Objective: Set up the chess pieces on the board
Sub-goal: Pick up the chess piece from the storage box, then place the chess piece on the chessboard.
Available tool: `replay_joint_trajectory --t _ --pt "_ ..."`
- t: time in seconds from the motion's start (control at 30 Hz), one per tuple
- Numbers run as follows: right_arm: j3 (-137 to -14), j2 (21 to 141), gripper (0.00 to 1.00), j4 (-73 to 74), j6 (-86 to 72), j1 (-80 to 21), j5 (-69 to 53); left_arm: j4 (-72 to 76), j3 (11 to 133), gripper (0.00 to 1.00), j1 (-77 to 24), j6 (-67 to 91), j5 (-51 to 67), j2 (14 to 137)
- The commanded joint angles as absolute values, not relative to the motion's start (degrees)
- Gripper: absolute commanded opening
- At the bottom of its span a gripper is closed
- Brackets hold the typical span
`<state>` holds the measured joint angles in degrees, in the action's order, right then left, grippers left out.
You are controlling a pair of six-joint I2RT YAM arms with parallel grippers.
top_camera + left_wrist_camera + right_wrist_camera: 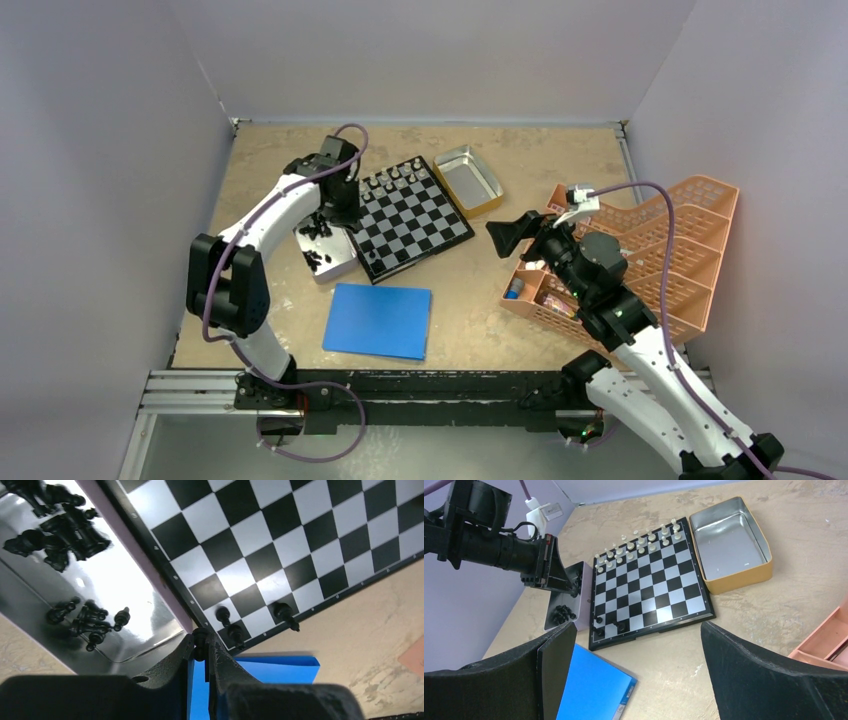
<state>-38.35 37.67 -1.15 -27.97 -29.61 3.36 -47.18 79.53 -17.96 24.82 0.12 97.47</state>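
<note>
My left tool (201,649) is pinching a tiny black chess piece (200,639) btwn its fingertips, jaws pressed nearly together on it. It's hanging over the seam where the shiny silver metal tray (140,605) is sitting just beside the small square black-and-silver chequered chessboard (280,545), by the middle of the board's left edge. The piece isn't touching anything below.

Three other black pieces (235,632) are standing upright on squares at the board's near-left corner. More loose black pieces (65,535) are lying in the tray in two clumps, most of them tipped over. Silvery-white pieces (639,542) are standing in two rows along the board's far edge.

A flat blue rectangular sheet (378,320) is lying on the sandy-beige bench (480,300), near the board's near edge but apart from it. A gold-sided rectangular metal tin (468,180) is sitting close by the board's far-right side; can't tell if they're touching.

My right tool (638,625) is hovering w/ fingers spread wide, gripping nothing. It's well to the right of the board and pointing toward it, w/ the pink plastic lattice basket (660,250) behind it.
</note>
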Motion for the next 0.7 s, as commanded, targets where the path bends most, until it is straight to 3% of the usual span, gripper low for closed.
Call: replay_joint_trajectory --t 0.0,0.67 --pt "-39.47 38.22 0.96 -3.18 -26.91 -29.51 3.91 -47.03 82.4 0.07 -20.75 22.64 1.86 96.44" --pt "-39.66 37.98 0.96 -2.82 -27.15 -29.49 5.35 -48.59 86.92 0.09 -30.98 21.86 -6.37 108.15"
